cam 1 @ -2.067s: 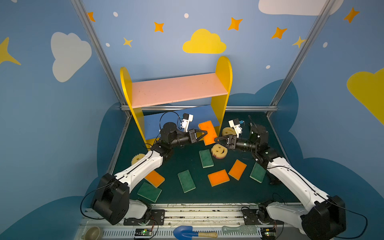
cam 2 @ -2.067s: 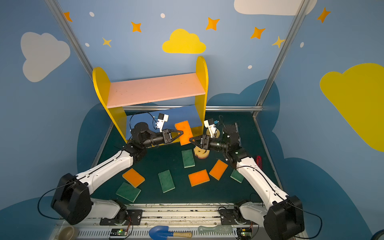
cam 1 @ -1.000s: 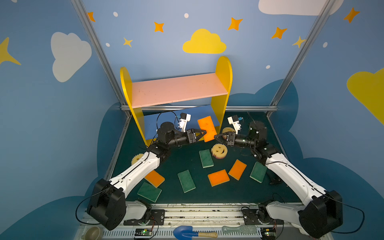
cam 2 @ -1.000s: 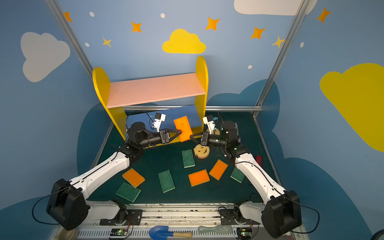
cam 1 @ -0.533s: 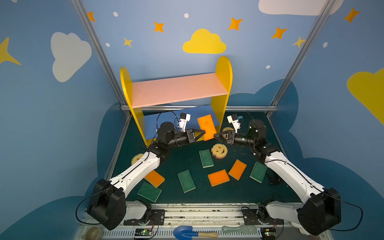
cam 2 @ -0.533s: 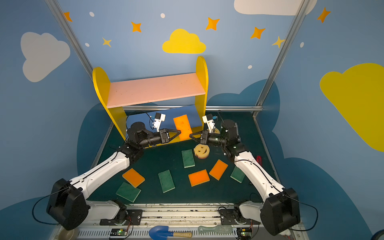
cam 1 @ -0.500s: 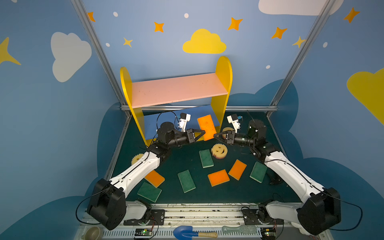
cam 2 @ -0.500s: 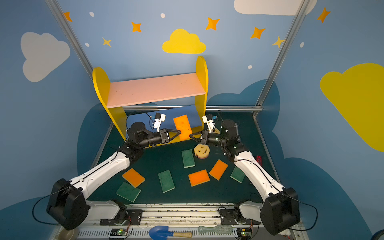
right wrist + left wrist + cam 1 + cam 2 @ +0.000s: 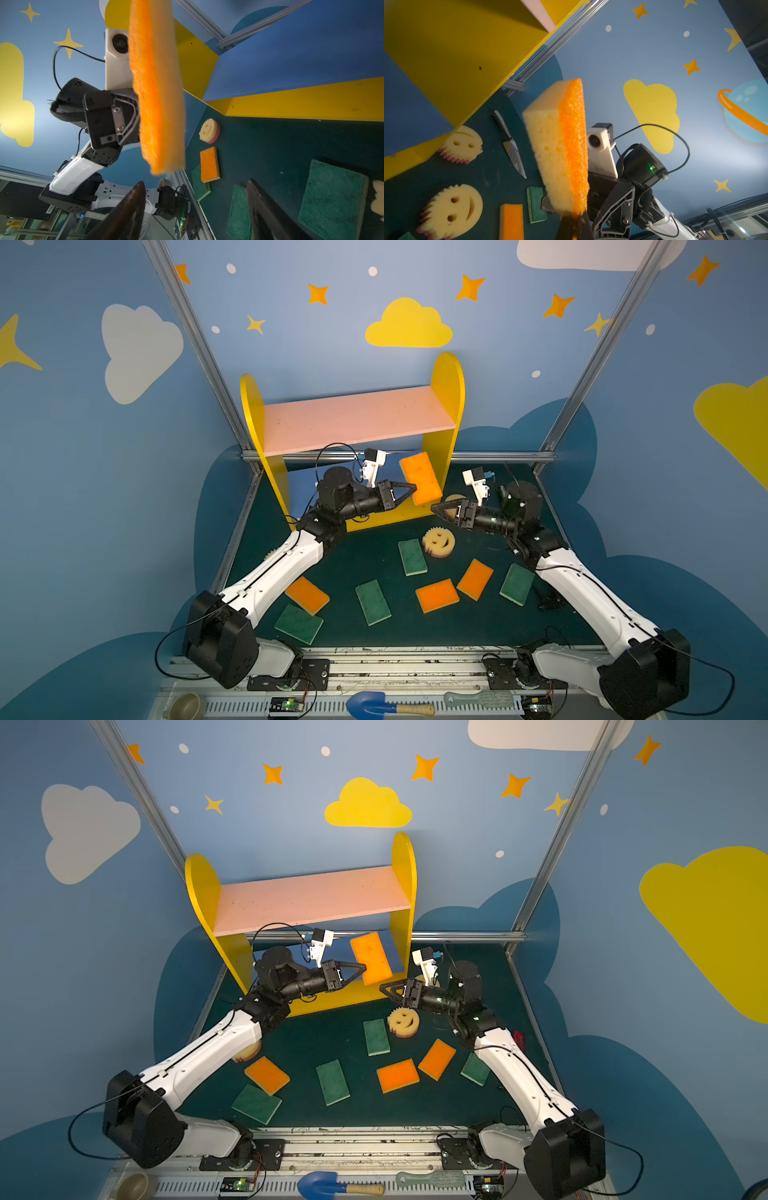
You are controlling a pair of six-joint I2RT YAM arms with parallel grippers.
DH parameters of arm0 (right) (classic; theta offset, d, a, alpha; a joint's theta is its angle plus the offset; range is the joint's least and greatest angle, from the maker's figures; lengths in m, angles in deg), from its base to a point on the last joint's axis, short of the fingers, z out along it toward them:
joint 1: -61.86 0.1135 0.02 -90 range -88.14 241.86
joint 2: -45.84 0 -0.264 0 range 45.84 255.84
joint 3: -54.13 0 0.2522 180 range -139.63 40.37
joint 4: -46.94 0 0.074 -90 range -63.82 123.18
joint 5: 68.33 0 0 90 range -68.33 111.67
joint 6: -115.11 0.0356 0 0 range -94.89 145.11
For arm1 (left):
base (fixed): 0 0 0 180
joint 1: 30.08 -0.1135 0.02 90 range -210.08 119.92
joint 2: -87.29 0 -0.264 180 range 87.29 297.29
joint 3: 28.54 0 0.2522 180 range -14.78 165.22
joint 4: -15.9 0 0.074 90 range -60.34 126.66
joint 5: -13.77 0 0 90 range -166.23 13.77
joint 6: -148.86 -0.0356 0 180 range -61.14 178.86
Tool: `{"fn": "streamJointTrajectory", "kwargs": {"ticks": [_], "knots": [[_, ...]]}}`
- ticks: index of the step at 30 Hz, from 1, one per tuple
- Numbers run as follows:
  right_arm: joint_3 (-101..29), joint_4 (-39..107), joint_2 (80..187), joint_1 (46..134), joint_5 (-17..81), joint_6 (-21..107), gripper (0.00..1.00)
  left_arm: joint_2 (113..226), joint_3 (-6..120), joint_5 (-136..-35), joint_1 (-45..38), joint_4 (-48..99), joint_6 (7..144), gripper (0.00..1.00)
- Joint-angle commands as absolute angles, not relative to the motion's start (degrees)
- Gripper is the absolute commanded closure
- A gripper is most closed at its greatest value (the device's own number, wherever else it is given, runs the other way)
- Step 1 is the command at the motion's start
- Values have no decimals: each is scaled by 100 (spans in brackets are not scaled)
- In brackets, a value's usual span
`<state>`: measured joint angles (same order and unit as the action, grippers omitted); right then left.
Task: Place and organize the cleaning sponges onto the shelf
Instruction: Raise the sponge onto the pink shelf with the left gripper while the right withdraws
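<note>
So, an orange-topped sponge [image 9: 420, 478] is pinched by one edge in the left gripper [image 9: 413, 489], jaws squeezed tight on it, which can be seen in both top views and up close in the left wrist view. It's held up in the air, stood on edge and tilted, just in front of the shelf [image 9: 446, 414] near the right-hand yellow side panel, clear of every board.

The right gripper [image 9: 434, 508] is moving just below and beside that sponge, jaws spread wide with nothing between them. In the right wrist view the fingers [image 9: 128, 207] are seen well apart, with the sponge just ahead of them.

Everything else is laid out on the dark green table [image 9: 478, 626]:
- a smiley sponge [image 9: 438, 541] just beside a green pad [image 9: 412, 557]
- two orange pads [image 9: 437, 595] side by side towards the right arm, with a far-right green pad [image 9: 516, 584] next to them
- a middle green pad [image 9: 372, 601]
- a left orange pad [image 9: 307, 594] touching a left green pad [image 9: 298, 623] by the left arm

A second smiley [image 9: 455, 498] is half hidden behind the right gripper, beside the shelf
</note>
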<state>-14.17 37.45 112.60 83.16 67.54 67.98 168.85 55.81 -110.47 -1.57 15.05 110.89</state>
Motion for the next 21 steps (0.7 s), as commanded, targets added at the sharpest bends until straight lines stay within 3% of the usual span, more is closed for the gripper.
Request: {"fn": "streamJointTrajectory", "kwargs": {"ticks": [1,21], "knots": [[-1079,4002,10922,8102,6583,6902,23,17133,6364,-10978,-97,2306,10887,97],[-384,3745,10394,7680,6596,6712,23,19800,11677,-10145,-17,5947,10005,97]]}}
